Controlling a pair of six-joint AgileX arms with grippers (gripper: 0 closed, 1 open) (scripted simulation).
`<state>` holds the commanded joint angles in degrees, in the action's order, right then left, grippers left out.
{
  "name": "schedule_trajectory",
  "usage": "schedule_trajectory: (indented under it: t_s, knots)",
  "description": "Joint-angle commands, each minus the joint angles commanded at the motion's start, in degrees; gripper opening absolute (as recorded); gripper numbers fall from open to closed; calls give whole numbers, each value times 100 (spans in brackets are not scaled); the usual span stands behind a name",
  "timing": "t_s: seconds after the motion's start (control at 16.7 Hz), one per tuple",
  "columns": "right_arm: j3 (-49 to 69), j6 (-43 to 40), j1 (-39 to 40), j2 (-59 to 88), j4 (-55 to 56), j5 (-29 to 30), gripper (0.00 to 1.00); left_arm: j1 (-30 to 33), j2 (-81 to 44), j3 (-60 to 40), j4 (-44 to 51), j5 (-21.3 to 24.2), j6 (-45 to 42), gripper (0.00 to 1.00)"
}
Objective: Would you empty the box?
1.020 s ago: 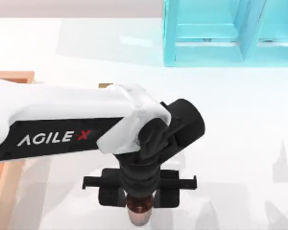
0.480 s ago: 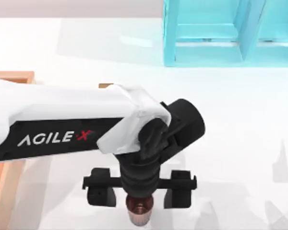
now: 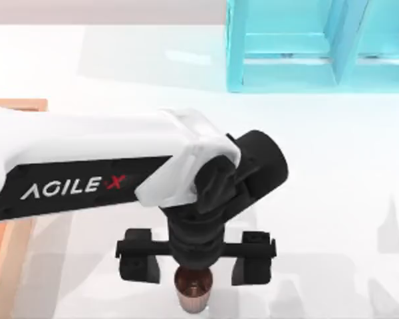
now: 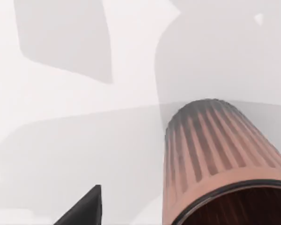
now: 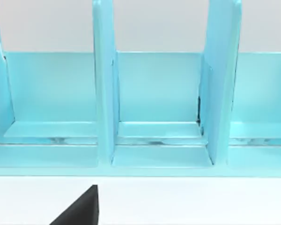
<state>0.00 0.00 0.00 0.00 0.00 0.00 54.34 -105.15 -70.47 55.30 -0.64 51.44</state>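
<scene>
Near table edge, centre: your left gripper [image 3: 197,260] spread wide, released, straddling ribbed copper cup [image 3: 194,296] standing upright on table [image 3: 332,173]. Box [image 3: 6,232] far left, contents hidden. Judgement: one item out, remainder unknown.

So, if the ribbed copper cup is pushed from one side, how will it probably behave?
The cup stands upright on the table, between the open fingers of the left end effector. It looks tall and narrower at the base, so a high push may tip it. Its round body would probably roll afterwards. The ribs should help the grip.
</scene>
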Motion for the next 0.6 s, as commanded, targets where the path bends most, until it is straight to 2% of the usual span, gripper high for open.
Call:
schedule_trajectory:
  t_s: [0.36,0.6]
  knots:
    - [0,0,0,0,0,0,100,10,256,-1199,1609,2,23,100]
    - [0,0,0,0,0,0,100,-7,424,-1543,1996,-12,6,100]
